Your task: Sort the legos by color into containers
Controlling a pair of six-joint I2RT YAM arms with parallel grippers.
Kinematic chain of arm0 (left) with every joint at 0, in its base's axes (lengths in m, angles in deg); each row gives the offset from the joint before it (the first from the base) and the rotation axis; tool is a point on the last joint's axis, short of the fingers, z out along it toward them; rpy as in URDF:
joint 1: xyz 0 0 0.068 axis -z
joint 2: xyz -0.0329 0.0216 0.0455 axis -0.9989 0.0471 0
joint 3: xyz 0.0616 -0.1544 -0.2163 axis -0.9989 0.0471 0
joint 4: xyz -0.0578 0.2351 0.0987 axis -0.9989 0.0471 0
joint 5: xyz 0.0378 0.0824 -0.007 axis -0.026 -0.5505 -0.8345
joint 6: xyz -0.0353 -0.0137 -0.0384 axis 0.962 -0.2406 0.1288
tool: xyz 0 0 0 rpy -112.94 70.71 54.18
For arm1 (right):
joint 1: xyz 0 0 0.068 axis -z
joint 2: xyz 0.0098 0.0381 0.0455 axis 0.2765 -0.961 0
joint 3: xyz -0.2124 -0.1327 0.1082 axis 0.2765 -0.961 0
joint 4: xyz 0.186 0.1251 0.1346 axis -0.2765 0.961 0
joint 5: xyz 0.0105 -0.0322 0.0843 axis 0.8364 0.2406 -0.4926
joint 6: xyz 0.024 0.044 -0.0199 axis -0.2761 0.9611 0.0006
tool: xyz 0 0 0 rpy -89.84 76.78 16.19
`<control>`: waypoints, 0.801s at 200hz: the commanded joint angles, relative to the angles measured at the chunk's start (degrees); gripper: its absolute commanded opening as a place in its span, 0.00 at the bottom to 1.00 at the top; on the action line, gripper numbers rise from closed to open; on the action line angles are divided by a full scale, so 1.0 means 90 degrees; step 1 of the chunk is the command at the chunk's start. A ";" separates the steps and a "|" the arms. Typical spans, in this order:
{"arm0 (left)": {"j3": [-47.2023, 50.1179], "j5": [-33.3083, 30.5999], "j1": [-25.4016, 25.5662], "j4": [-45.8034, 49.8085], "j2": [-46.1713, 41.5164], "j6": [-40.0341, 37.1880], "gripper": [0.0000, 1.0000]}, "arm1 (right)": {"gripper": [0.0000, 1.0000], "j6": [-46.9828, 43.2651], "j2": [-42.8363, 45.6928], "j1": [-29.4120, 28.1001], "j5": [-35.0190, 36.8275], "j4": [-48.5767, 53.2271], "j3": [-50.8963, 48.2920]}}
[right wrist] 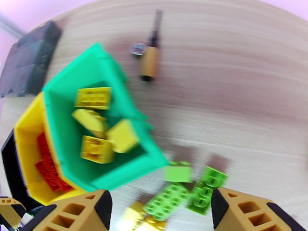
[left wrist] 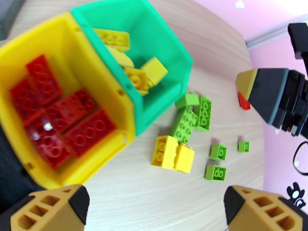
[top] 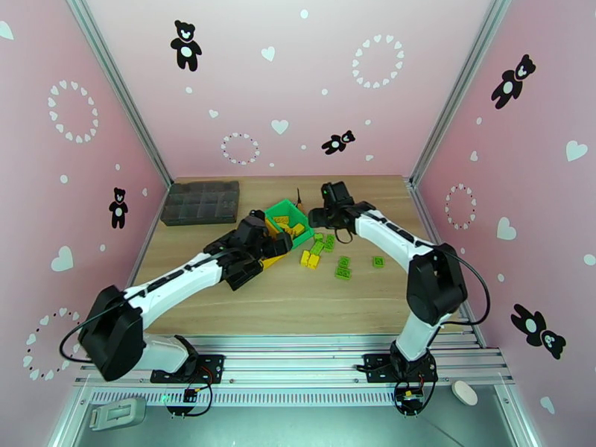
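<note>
**Bins.** Three, joined in a row, just beyond table centre in the top view.
- Green bin (top: 289, 208): the 1 o'clock end of the row. It holds several yellow bricks (right wrist: 96, 149).
- Yellow bin (left wrist: 104, 70): the middle one. It holds red bricks (left wrist: 88, 131) lying flat, some studs up and some hollow underside up.
- Black bin (right wrist: 7, 151): the 7 o'clock end, mostly hidden; contents cannot be told.

**Loose bricks.** On the table at 4 o'clock from the green bin.
- Two yellow pieces (left wrist: 172, 154), touching each other.
- A green cluster (left wrist: 190, 116) just beside them, near the green bin's wall.
- Three small green pieces (left wrist: 218, 151), set apart further out.

**Left gripper** (left wrist: 156, 210). Hangs over the row at 7 o'clock from the green bin. Fingers are spread wide with nothing between them.

**Right gripper** (right wrist: 161, 212). At 3 o'clock from the green bin, above the loose pieces. Fingers are spread and hold nothing.

**Other items.**
- Grey compartment tray (top: 201, 203) in the 10 o'clock corner of the table.
- Small brown-handled tool (right wrist: 149, 62) at 12 o'clock from the green bin, apart from it.
</note>
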 commanded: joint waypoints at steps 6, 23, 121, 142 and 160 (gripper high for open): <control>-0.0381 -0.0097 0.0252 -0.0144 0.0313 -0.0137 0.98 | 0.80 -0.0013 0.0444 0.0456 0.0338 0.0063 -0.0409; -0.0533 -0.0081 0.0409 -0.0208 0.0530 -0.0150 0.98 | 0.84 -0.0071 0.0547 0.0776 0.0518 0.0091 -0.0654; -0.0866 0.0144 0.0915 -0.0556 0.1159 -0.0101 0.98 | 0.86 0.0006 -0.0222 0.2453 0.0554 -0.0015 -0.1125; -0.0756 0.0180 0.0925 -0.0627 0.1107 -0.0065 0.98 | 0.84 0.0005 -0.0526 0.2543 0.0503 0.0058 -0.0908; -0.0661 0.0176 0.0923 -0.0665 0.1046 -0.0057 0.98 | 0.83 -0.0004 -0.0799 0.2565 0.0509 0.0178 -0.0643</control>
